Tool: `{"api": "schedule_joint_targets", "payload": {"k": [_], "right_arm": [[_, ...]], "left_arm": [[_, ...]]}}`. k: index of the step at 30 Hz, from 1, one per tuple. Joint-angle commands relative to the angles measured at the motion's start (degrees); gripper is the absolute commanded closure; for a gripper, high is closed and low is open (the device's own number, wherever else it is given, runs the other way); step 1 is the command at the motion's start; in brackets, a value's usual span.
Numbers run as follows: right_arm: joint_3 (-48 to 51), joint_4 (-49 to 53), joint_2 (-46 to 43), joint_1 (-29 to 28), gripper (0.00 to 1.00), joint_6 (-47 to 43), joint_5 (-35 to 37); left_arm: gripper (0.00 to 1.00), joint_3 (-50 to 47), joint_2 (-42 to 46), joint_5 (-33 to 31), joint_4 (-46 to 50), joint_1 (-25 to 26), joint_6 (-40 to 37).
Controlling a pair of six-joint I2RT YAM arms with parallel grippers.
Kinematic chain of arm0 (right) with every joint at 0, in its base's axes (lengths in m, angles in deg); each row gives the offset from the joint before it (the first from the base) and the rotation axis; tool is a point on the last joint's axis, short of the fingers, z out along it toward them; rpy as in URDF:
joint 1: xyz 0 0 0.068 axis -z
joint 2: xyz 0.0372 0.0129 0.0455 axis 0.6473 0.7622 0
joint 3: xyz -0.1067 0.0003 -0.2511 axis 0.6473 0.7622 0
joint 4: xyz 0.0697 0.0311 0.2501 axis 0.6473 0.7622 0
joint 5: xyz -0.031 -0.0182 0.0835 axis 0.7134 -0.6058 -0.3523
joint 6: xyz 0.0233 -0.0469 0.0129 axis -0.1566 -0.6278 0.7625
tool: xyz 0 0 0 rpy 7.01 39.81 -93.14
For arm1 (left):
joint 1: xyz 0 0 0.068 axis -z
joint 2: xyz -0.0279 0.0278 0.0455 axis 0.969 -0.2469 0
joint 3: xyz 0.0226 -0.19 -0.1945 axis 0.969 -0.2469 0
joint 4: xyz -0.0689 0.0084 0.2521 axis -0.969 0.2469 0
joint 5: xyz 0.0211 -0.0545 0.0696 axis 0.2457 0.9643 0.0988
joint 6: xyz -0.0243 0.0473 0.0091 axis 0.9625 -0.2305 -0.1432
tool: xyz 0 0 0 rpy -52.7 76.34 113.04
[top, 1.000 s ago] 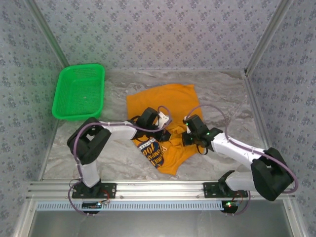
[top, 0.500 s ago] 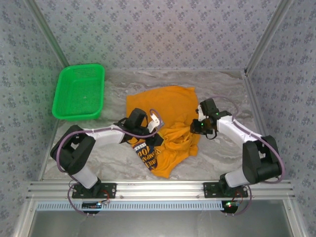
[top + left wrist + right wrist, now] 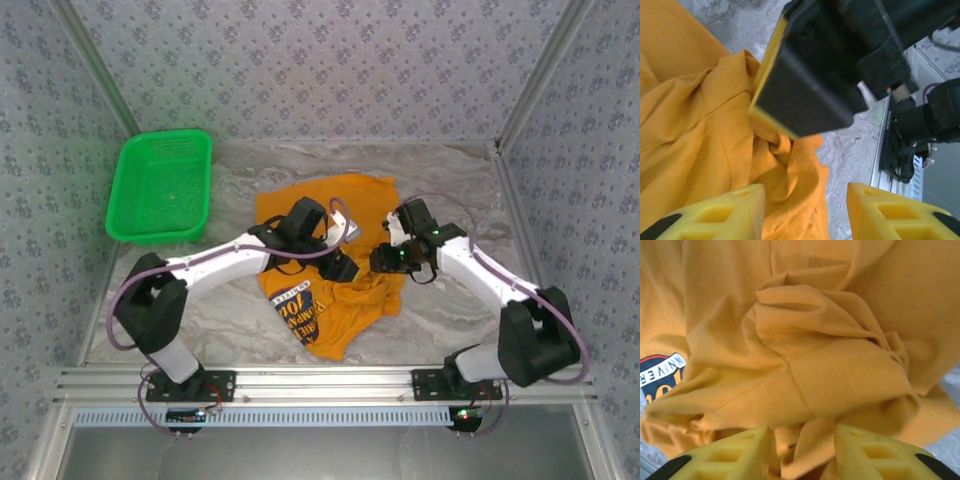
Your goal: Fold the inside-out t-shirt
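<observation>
The t-shirt [image 3: 365,200] is matt, creased cloth; the table [image 3: 240,320] smooth, marble-patterned.

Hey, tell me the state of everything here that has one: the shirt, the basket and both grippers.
Shirt: spread out but partly rumpled, not folded, print partly showing.
Basket: upright, empty.
Left gripper: jaws open over the shirt, holding nothing.
Right gripper: jaws parted with cloth bunched between them, grip unclear.
</observation>
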Motion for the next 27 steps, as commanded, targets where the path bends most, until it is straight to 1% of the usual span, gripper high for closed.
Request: {"api": "schedule_joint_targets", "payload": {"k": [1, 3, 5, 7, 9, 10, 11, 13, 15, 17, 19, 22, 24, 25, 26, 27], "right_arm": [[0.89, -4.93, 4.58, -0.14, 0.58, 1.00, -2.29], [1.52, -7.22, 6.64, 0.48, 0.62, 1.43, -3.82], [2.19, -9.59, 7.45, 1.61, 0.72, 2.04, -7.44], [1.85, -9.75, 7.26, 2.66, 0.83, 1.86, -10.03], [0.80, -8.18, 6.39, 3.43, 0.96, 0.40, -11.52], [0.26, -7.14, 5.60, 3.84, 1.00, -0.54, -12.56], [-0.29, -6.15, 4.75, 4.22, 1.00, -1.23, -13.09], [-0.55, -4.83, 2.19, 5.32, 1.00, -1.78, -14.51], [-0.05, -4.77, -0.54, 6.41, 1.00, -1.60, -17.55], [1.10, -6.13, -3.74, 6.73, 1.00, -1.55, -22.51], [4.60, -10.64, -8.13, 5.92, 1.00, -1.15, -29.08], [8.89, -17.04, -12.70, 5.58, 1.00, 1.95, -35.97], [9.79, -18.92, -12.50, 5.74, 1.00, 3.78, -38.61], [9.36, -18.83, -11.52, 5.67, 1.00, 4.22, -38.84], [8.80, -18.55, -10.30, 5.53, 1.00, 4.53, -38.90], [7.40, -17.24, -8.43, 5.45, 1.00, 4.74, -38.06]], "left_arm": [[0.54, 1.21, -6.10, -0.43, -0.87, 1.15, 4.15], [0.54, 2.84, -9.48, -3.40, 0.04, 1.30, 5.16], [0.54, 5.28, -13.48, -6.08, 2.26, 0.90, 6.57], [0.54, 7.80, -16.98, -8.09, 4.26, 0.14, 7.92], [0.55, 8.27, -17.61, -11.04, 3.70, -0.71, 8.93], [0.56, 8.13, -17.15, -12.46, 3.23, -1.20, 8.96], [0.58, 8.03, -16.60, -13.62, 3.04, -1.61, 8.77], [0.72, 7.51, -14.60, -16.35, 2.49, -2.34, 7.82], [0.83, 6.60, -12.66, -18.21, 1.67, -3.17, 7.32], [0.91, 5.09, -10.98, -18.75, 0.05, -4.12, 7.29], [1.00, 2.41, -8.95, -18.02, -3.11, -5.13, 6.92], [1.00, -1.97, -6.23, -14.46, -8.40, -6.52, 5.73], [1.00, -5.28, -4.51, -14.39, -11.95, -7.35, 5.62], [1.00, -6.64, -3.80, -14.22, -13.53, -7.79, 5.81], [0.97, -7.50, -3.34, -13.96, -14.43, -8.17, 5.88], [0.92, -8.18, -2.75, -13.46, -15.16, -8.39, 5.49]]}}
